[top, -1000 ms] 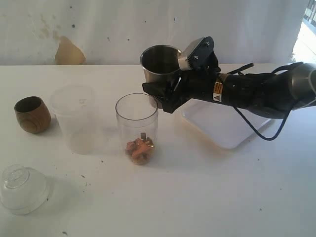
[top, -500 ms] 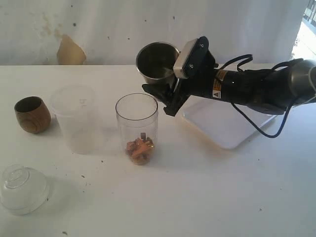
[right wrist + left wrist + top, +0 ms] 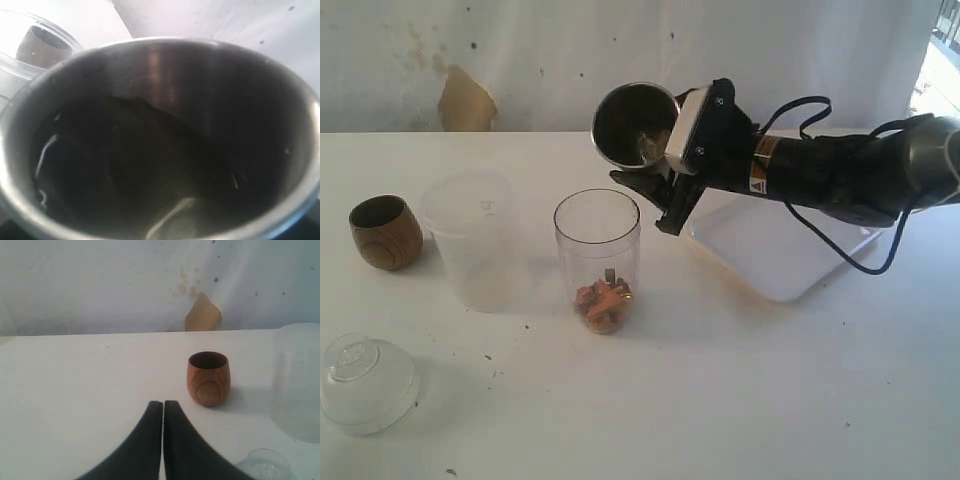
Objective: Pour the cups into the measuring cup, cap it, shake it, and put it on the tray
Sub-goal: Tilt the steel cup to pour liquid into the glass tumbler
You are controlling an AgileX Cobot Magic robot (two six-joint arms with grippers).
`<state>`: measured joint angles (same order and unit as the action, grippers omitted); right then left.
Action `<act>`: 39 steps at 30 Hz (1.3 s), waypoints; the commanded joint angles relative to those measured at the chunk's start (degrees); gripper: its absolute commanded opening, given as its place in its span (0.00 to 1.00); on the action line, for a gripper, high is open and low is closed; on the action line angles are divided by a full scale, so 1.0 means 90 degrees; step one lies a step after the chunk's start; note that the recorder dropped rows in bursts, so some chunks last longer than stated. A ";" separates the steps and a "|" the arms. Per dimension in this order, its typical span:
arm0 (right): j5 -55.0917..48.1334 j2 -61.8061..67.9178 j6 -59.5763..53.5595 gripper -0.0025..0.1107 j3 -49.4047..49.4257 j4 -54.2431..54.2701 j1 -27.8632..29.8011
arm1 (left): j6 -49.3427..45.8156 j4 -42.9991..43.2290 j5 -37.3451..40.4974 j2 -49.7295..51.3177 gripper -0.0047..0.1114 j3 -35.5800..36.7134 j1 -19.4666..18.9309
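Observation:
My right gripper (image 3: 652, 180) is shut on the steel tumbler (image 3: 634, 124) and holds it tipped steeply, mouth towards the front, just above and behind the measuring cup (image 3: 598, 258). The measuring cup stands upright with orange-brown pieces at its bottom. In the right wrist view the tumbler's dark inside (image 3: 160, 150) fills the frame and hides the fingers. The frosted plastic cup (image 3: 470, 240) and the brown wooden cup (image 3: 385, 232) stand to the left. My left gripper (image 3: 163, 406) is shut and empty, well above the table short of the wooden cup (image 3: 208, 378). The white tray (image 3: 770, 255) lies under my right arm.
A clear domed lid (image 3: 365, 382) rests on the table at the front left; its edge (image 3: 264, 466) also shows in the left wrist view beside the frosted cup (image 3: 297, 380). A white wall with a tan patch (image 3: 465, 100) runs behind the table.
My right wrist has rolled, tipping the steel tumbler from nearly upright to steeply tilted, with its mouth swinging to the front. The other cups and the left gripper have not moved.

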<state>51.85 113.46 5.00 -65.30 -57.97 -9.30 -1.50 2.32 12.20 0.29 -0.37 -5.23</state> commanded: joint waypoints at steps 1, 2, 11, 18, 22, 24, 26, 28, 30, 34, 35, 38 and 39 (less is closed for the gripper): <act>0.0209 -0.0091 -0.0398 0.02 -0.0103 0.0180 -0.0001 | 0.0013 -0.0050 -0.0064 -0.0032 0.05 0.0041 -0.0006; 0.0206 -0.0091 -0.0424 0.02 -0.0103 0.0180 -0.0001 | 0.0013 -0.0050 -0.0064 -0.0032 0.05 0.0041 -0.0006; 0.0196 -0.0091 -0.0870 0.02 -0.0103 0.0192 -0.0001 | 0.0000 -0.0050 -0.0064 -0.0032 0.05 0.0041 -0.0006; 0.0191 -0.0091 -0.0915 0.02 -0.0163 0.0192 -0.0001 | 0.0000 -0.0050 -0.0064 -0.0032 0.05 0.0041 -0.0006; 0.0191 -0.0091 -0.0915 0.02 -0.0255 0.0179 -0.0001 | 0.0000 -0.0050 -0.0064 -0.0032 0.05 0.0041 -0.0006; 0.0176 -0.0091 -0.0915 0.02 -0.0297 0.0179 -0.0001 | 0.0000 -0.0050 -0.0064 -0.0032 0.05 0.0041 -0.0006; 0.0119 -0.0103 -0.1009 0.02 -0.0323 0.0179 -0.0001 | 0.0000 -0.0050 -0.0064 -0.0032 0.05 0.0041 -0.0006; 0.0072 -0.0103 -0.1040 0.02 -0.0353 0.0179 -0.0001 | 0.0000 -0.0050 -0.0064 -0.0032 0.05 0.0041 -0.0006; 0.0044 -0.0103 -0.1040 0.02 -0.0364 0.0170 -0.0001 | 0.0000 -0.0050 -0.0064 -0.0032 0.05 0.0041 -0.0006; 0.0044 -0.0103 -0.1040 0.02 -0.0379 0.0170 -0.0001 | 0.0000 -0.0050 -0.0064 -0.0032 0.05 0.0041 -0.0006; 0.0024 -0.0103 -0.1040 0.02 -0.0378 0.0170 -0.0001 | 0.0000 -0.0050 -0.0064 -0.0032 0.05 0.0041 -0.0006; -0.0100 -0.0103 -0.1163 0.02 -0.0391 0.0170 -0.0001 | 0.0000 -0.0050 -0.0064 -0.0032 0.05 0.0041 -0.0006; -0.0113 -0.0103 -0.1229 0.02 -0.0391 0.0170 -0.0001 | 0.0000 -0.0050 -0.0064 -0.0032 0.05 0.0041 -0.0006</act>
<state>49.38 113.46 -4.36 -67.97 -58.10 -9.30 -1.50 2.32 12.20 0.29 -0.37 -5.23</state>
